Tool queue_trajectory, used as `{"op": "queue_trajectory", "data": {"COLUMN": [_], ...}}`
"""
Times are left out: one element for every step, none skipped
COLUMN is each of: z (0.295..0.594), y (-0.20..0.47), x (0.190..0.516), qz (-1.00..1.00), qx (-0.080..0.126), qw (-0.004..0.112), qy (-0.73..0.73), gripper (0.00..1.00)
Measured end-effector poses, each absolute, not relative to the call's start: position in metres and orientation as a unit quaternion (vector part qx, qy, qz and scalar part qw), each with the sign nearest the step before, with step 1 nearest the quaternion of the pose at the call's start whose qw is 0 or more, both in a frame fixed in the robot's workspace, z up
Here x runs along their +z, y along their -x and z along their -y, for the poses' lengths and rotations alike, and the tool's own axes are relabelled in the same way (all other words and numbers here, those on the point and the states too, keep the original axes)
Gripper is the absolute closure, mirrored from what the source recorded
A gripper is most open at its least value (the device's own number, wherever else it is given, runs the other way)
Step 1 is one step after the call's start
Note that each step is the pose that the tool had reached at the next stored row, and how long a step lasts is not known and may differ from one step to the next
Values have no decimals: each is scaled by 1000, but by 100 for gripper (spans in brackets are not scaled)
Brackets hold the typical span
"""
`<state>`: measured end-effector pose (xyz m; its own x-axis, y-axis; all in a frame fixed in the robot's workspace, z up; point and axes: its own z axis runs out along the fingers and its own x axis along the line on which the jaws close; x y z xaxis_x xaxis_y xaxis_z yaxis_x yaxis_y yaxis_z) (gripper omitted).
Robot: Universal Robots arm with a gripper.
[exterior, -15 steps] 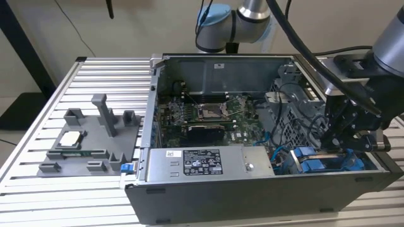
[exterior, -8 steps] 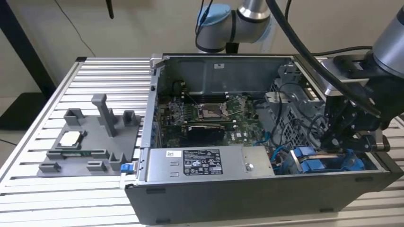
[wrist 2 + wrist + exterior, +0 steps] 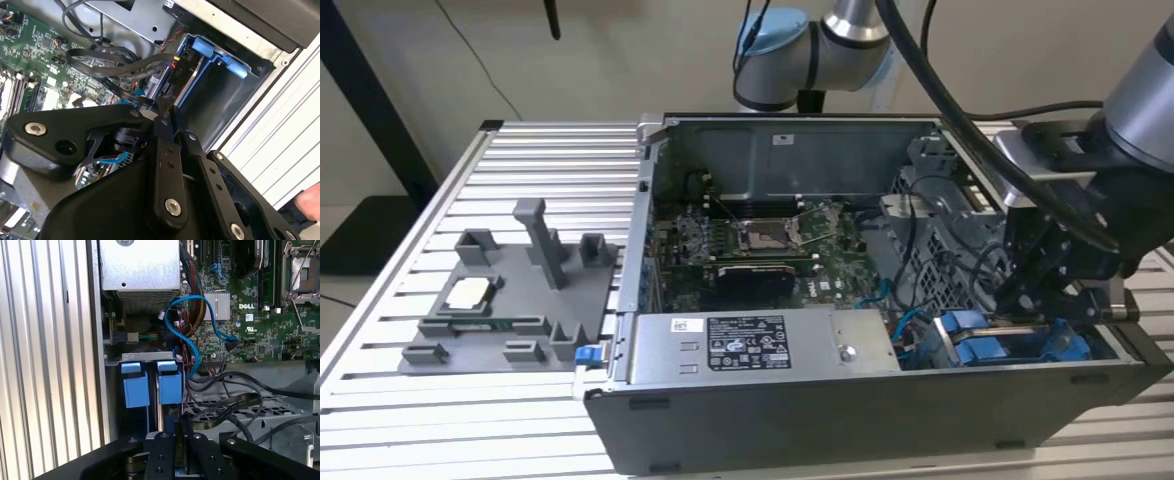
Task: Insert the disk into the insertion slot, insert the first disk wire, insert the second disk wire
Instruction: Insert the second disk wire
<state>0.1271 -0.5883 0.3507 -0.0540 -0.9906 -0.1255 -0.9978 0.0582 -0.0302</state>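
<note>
My gripper (image 3: 1030, 300) reaches down into the open computer case at the exterior view's right, at the mouth of the insertion slot (image 3: 1014, 345). The slot is a grey metal cage with blue tabs (image 3: 136, 389). In the second wrist view a flat grey face with a blue edge, apparently the disk (image 3: 212, 102), lies inside the cage. A black disk wire connector (image 3: 178, 70) with red and yellow leads stands at the tips of my gripper (image 3: 164, 107), right against the blue edge. The fingers (image 3: 165, 442) stand close together on it.
The grey power-supply box (image 3: 747, 345) sits along the case's near wall, beside the motherboard (image 3: 761, 240). A blue cable (image 3: 196, 335) and black cables (image 3: 230, 402) loop near the cage. A grey fixture tray (image 3: 507, 300) lies on the slatted table at the exterior view's left.
</note>
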Motion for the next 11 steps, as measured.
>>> {"op": "queue_trajectory", "data": {"z": [588,588,588,588,588,588,588,588,588,588,588], "y": [-127,-127,-127,-127,-127,-127,-127,-127,-127,-127,-127], "x": [350,350,350,350,350,350,350,350,350,350,350], "qz": [-725,-725,-725,-725,-725,-725,-725,-725,-725,-725,-725], "qx": [32,33,33,33,33,33,33,33,33,33,33], "qw": [56,57,57,57,57,57,57,57,57,57,57], "qy": [685,685,685,685,685,685,685,685,685,685,685], "gripper": [84,84,84,84,84,84,84,84,84,84,84]}}
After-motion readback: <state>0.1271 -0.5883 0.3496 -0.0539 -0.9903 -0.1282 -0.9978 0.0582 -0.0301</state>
